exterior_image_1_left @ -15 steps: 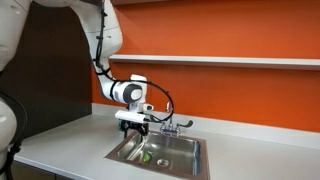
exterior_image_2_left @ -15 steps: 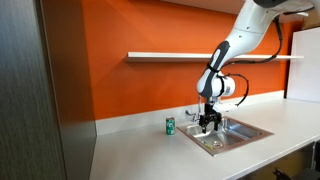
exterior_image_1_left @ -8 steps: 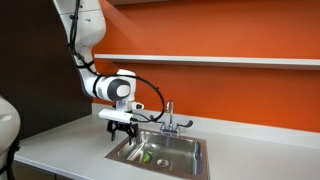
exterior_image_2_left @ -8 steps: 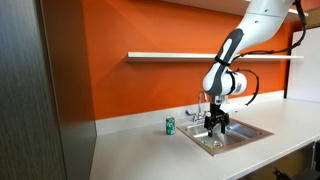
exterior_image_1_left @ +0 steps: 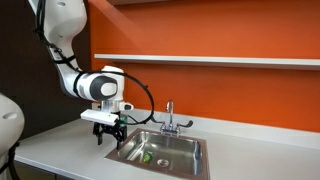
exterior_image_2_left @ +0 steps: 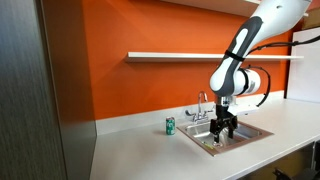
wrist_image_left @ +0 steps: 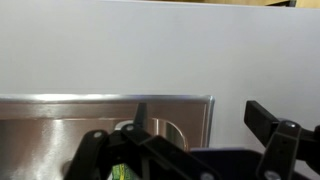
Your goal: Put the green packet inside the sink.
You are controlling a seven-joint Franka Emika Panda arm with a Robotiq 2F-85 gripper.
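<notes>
The green packet lies flat on the bottom of the sink, near its front left part. A sliver of green also shows at the bottom edge of the wrist view. The sink is a steel basin with a chrome faucet; it also shows in an exterior view and in the wrist view. My gripper is open and empty. It hangs just above the counter beside the sink's rim, apart from the packet. It also shows in an exterior view and in the wrist view.
An upright green can stands on the white counter by the orange wall, beside the faucet. A white shelf runs along the wall above. A dark panel closes one end of the counter.
My arm has swung sideways from above the sink basin to the counter beside the rim. The gripper stays open and empty. The packet stays in the sink.
</notes>
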